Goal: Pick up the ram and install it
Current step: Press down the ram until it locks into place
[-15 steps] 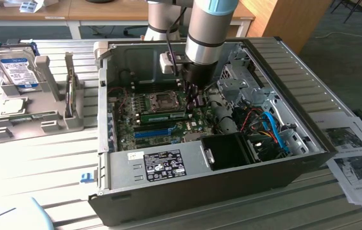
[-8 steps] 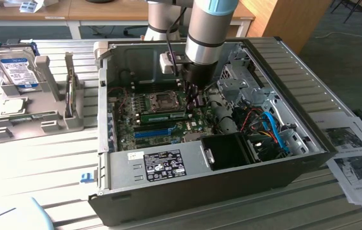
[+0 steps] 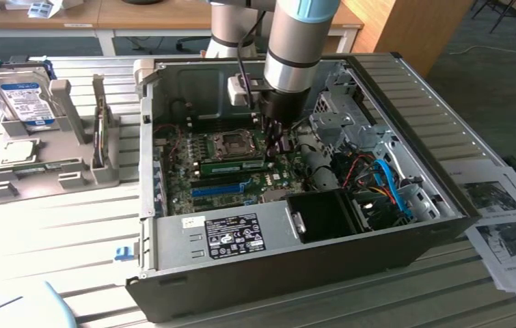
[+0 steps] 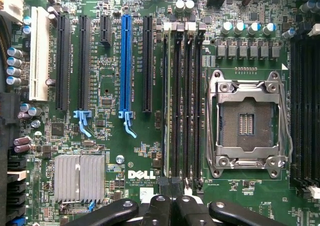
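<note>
**Memory stick lying in the board, gripper closed just above**

The ram (image 3: 234, 165), a green stick, lies among the memory slots of the motherboard (image 4: 135, 156) inside the open computer case (image 3: 331, 253), just beside the empty processor socket (image 4: 247, 123). The gripper (image 3: 273, 134) hangs directly over that spot, fingers pressed together and holding nothing. Next to the memory slots runs a long blue slot (image 4: 125, 65). Off to the exterior view's left, a hard drive (image 3: 22, 99) stands upright in a grey rack (image 3: 52, 171).

- The computer case (image 3: 404, 102) looks like matt grey sheet metal.
- The motherboard (image 4: 135, 156) is glossy green board.
- The heatsink (image 4: 80, 178) is ribbed bare metal.
- The long blue slot (image 4: 125, 65) is smooth plastic.
</note>
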Robot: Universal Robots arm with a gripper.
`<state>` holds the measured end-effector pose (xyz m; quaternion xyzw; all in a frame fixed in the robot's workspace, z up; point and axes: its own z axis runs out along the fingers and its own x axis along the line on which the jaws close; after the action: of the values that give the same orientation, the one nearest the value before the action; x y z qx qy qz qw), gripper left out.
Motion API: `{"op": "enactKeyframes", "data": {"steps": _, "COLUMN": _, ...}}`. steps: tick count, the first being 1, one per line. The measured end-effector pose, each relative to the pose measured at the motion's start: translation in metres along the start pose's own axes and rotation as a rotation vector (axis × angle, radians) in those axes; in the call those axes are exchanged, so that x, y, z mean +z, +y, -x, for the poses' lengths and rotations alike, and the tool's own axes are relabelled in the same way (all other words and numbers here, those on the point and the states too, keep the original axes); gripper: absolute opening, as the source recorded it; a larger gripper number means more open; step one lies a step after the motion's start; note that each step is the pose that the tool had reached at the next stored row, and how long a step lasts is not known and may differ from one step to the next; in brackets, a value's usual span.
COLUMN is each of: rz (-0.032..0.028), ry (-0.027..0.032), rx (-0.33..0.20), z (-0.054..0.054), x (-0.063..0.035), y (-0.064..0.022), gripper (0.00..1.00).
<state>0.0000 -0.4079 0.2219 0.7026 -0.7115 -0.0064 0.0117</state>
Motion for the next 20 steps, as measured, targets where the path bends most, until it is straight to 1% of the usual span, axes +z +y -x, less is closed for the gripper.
{"op": "enactKeyframes", "data": {"steps": 4, "rz": 0.0001, "ry": 0.0, "rx": 0.0, "z": 0.0, "x": 0.0002, "y": 0.0, "gripper": 0.09}}
{"op": "enactKeyframes", "data": {"steps": 8, "rz": -0.0001, "ry": -0.0016, "rx": 0.0, "z": 0.0, "x": -0.0016, "y": 0.0001, "gripper": 0.09}}
{"op": "enactKeyframes", "data": {"steps": 10, "rz": 0.0001, "ry": -0.0002, "rx": 0.0, "z": 0.0, "x": -0.0051, "y": 0.0001, "gripper": 0.09}}
{"op": "enactKeyframes", "data": {"steps": 20, "rz": 0.001, "ry": 0.0005, "rx": 0.0, "z": 0.0, "x": -0.0221, "y": 0.0, "gripper": 0.09}}
